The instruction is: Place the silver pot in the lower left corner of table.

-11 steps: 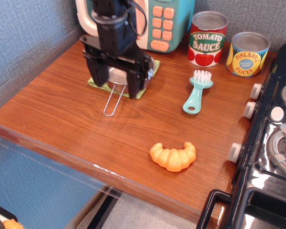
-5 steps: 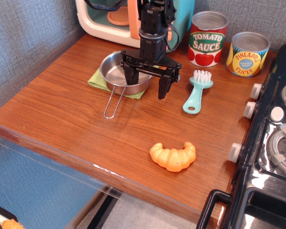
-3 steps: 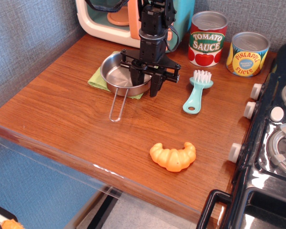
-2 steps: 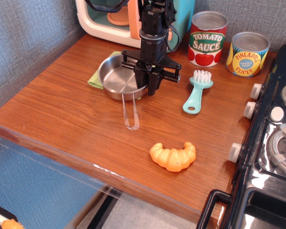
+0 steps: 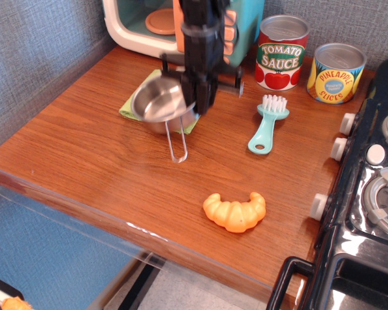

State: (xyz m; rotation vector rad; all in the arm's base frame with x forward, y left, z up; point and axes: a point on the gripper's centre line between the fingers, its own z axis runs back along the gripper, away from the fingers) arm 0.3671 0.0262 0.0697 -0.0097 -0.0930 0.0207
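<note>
While my jaws pinch the right rim of the silver pot [image 5: 161,101], it hangs tilted above the green cloth [image 5: 134,110] at the tabletop's [image 5: 84,148] back left, its wire handle pointing toward the front edge.

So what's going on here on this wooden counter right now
A robot arm's end effector is clamped on the right rim of the silver pot and is holding it tilted above the green cloth, with the wire handle hanging toward the front. The pot is at the back of the table, not yet in the lower left corner. A croissant, a teal brush and two cans sit untouched.
</note>
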